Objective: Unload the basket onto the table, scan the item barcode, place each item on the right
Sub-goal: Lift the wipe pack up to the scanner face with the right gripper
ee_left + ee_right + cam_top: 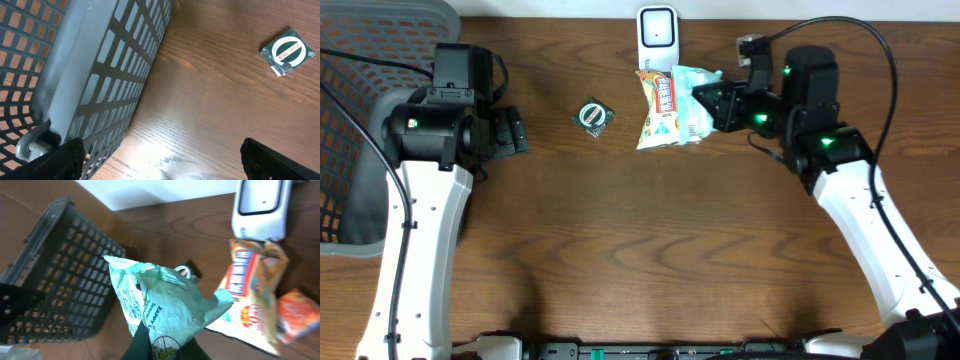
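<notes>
A: From overhead, what is the right end effector (712, 103) doing?

B: It is clamped on a pale green snack bag (695, 88), just right of the white barcode scanner (658, 36) that stands at the far edge of the wooden surface (650, 240). Touching the green bag on its left lies an orange and yellow snack packet (660, 110), directly below the scanner.

A: And the left side?

B: The left end effector (510, 133) has its jaws spread wide with nothing between them. It sits beside the dark mesh basket (360, 120) at the left edge. A small square green packet (592, 115) lies on the surface between that arm and the snacks, apart from both.

A: Left wrist view?

B: The basket's grey lattice wall (100, 75) fills the left half. The small green packet (288, 51) lies flat on the wood at upper right. Only the two dark fingertips (65, 157) show at the bottom corners, far apart.

A: Right wrist view?

B: The green bag (165, 305) rises crumpled from the closed fingers at the bottom edge. The scanner (260, 207) is at upper right, the orange packet (252, 295) below it, the basket (60, 275) at left. I can't make out a barcode on the bag.
</notes>
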Available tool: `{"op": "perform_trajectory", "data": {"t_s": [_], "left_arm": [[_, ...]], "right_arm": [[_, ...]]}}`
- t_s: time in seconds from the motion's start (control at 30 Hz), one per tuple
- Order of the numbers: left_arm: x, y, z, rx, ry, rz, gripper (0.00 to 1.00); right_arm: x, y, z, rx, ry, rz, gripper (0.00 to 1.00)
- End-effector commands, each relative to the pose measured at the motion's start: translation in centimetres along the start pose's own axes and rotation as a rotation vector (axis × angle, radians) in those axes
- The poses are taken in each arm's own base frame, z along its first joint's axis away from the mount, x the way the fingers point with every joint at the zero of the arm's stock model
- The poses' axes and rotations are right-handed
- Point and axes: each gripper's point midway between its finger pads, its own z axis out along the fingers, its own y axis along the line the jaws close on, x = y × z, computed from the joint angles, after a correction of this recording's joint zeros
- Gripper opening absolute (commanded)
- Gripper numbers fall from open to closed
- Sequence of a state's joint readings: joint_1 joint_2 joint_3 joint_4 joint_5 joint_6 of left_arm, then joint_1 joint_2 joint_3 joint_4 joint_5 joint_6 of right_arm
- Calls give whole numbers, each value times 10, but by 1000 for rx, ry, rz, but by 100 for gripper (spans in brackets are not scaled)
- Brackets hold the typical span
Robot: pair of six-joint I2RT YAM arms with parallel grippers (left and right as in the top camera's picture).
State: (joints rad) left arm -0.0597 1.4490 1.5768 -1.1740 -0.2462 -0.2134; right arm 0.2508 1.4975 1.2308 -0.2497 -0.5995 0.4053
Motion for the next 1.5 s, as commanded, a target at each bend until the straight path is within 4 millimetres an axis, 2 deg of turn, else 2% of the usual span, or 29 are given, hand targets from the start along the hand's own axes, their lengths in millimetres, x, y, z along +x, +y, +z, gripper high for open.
{"op": "perform_trajectory", "data": {"t_s": [0.0,0.1,0.37,1.47], "left_arm": [[-3,5,-4,-15,-15,-15,98],[-3,5,-4,-15,-15,-14,98],[-3,5,-4,-15,-15,-14,98],[-3,5,-4,-15,-15,-15,98]], "right_arm": [[-5,20,1,-51,-16,94,1],[-5,28,2,-88,-11,142,1],[10,58,-3,-240,116,359,1],[11,41,2,-153,84,334,1]]}}
